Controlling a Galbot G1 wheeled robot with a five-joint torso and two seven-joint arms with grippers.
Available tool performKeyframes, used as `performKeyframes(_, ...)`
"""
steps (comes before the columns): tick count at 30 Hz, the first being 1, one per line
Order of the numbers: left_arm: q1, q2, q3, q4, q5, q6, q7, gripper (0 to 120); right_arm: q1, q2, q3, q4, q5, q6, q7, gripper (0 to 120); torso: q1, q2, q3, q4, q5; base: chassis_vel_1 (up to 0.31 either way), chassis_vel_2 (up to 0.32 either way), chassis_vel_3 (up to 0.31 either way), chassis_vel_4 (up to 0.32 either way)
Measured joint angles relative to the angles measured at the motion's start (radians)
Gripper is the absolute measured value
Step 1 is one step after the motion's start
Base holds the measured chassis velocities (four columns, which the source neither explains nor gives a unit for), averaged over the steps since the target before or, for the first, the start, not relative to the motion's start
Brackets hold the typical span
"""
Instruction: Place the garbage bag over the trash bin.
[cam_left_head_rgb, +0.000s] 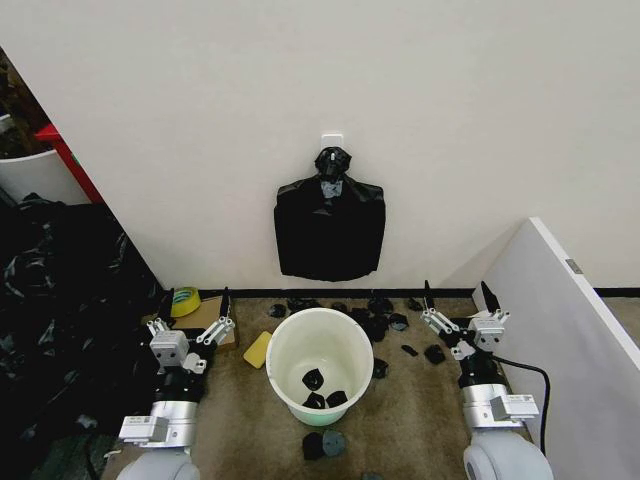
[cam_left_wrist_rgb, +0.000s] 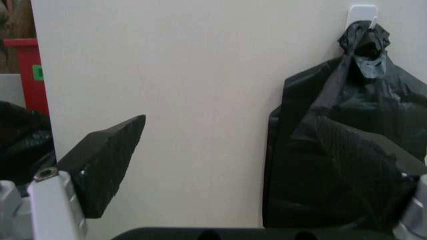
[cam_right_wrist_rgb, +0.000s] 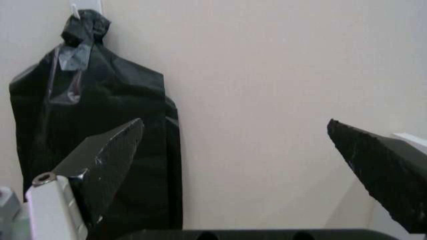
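Leftward, a glossy black plastic heap (cam_left_head_rgb: 55, 300) is slumping against the cream wall (cam_left_head_rgb: 300, 90) beside a roll of tape (cam_left_head_rgb: 185, 301) on the brown carpet (cam_left_head_rgb: 235, 420). Next, the left gripper (cam_left_head_rgb: 195, 318) is hovering with fingers spread wide, holding nothing. Centrally, the trash bin (cam_left_head_rgb: 320, 365) is standing on the carpet, black scraps (cam_left_head_rgb: 322, 388) lying inside, while the garbage bag (cam_left_head_rgb: 330, 228) is hanging from a wall hook (cam_left_head_rgb: 332, 140) above it. Beyond, the right gripper (cam_left_head_rgb: 458, 303) is hovering wide too, beside a white panel (cam_left_head_rgb: 560, 300)
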Motion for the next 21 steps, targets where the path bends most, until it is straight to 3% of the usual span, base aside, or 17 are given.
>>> performKeyframes(21,0.018,-0.015,-0.009,-0.039,0.0,-0.004,-0.014,100,0.006,-0.009,-0.004,-0.011,0.047,0.028,-0.025,100,0.0,0.0,0.0,0.0,0.0,0.0,0.0,0.0,0.0)
